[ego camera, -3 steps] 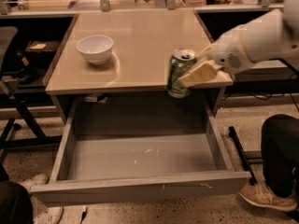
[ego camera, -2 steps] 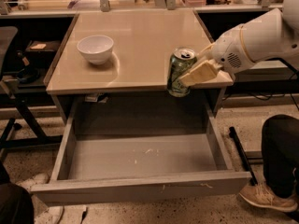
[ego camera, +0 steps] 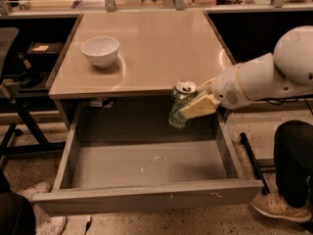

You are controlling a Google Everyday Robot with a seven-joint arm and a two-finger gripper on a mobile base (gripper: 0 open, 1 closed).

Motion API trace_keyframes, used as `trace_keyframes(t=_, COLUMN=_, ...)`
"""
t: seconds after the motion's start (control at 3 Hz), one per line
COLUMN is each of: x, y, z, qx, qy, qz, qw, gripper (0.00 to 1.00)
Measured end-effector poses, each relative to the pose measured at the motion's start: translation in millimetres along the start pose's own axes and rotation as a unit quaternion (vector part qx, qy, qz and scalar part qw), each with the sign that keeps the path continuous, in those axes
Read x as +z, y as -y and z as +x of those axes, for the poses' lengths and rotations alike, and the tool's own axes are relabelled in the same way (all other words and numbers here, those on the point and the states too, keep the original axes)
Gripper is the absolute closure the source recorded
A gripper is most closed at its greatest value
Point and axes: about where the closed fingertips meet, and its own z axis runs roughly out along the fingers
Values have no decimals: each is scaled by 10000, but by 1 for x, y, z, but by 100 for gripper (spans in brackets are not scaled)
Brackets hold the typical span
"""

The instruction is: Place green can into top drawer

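Observation:
The green can (ego camera: 179, 105) has a silver top with a pull tab and hangs slightly tilted in front of the desk's front edge, above the back right part of the open top drawer (ego camera: 146, 163). My gripper (ego camera: 194, 106) is shut on the can's side, its pale fingers (ego camera: 199, 105) pressed on it from the right. My white arm (ego camera: 264, 77) reaches in from the right. The grey drawer is pulled fully out, holds nothing, and has pale scuffs on its floor.
A white bowl (ego camera: 100, 50) stands on the tan desk top (ego camera: 156, 43) at the back left. A person's leg and shoe (ego camera: 281, 204) stand at the right of the drawer. A dark chair base (ego camera: 14, 106) is at the left. Shelves with clutter run behind.
The can and gripper have come down and slightly forward, from above the desk top to about level with its front edge, over the drawer.

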Motion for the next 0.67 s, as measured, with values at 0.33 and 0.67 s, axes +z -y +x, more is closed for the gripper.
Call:
trace_keyframes(t=0.33, x=35, y=-11, z=24, qx=136, qy=-65, qz=-311, qw=9994, gripper=100)
trace_keyframes(t=0.67, x=37, y=-12, z=26, qx=148, qy=-72, qz=-327, qw=9993, gripper=100)
